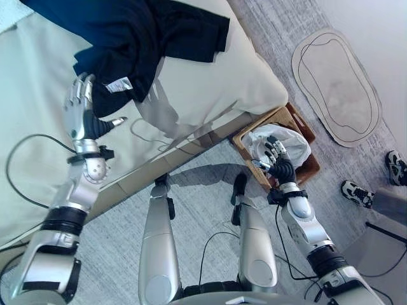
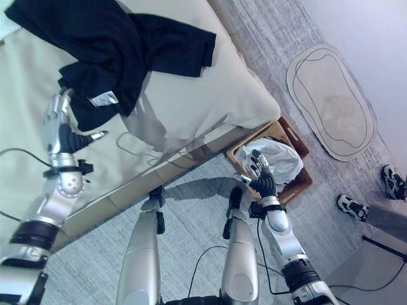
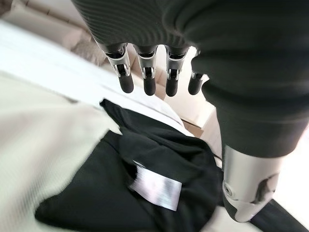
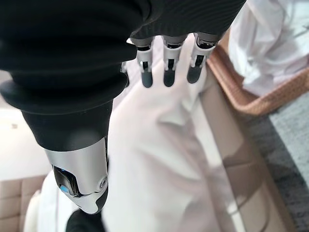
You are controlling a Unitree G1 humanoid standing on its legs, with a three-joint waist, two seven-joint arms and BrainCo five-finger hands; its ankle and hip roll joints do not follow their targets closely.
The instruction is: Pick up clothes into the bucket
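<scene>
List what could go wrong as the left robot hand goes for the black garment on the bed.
1. The left robot hand is open at the edge of the black garment, which is spread wide; a grab there may catch only a fold, so the rest drags or slips.
2. The wicker basket sits on the floor beyond the bed corner and already holds white cloth; the garment could drape over its rim.
3. The right robot hand hovers over the basket and may block the drop.
</scene>
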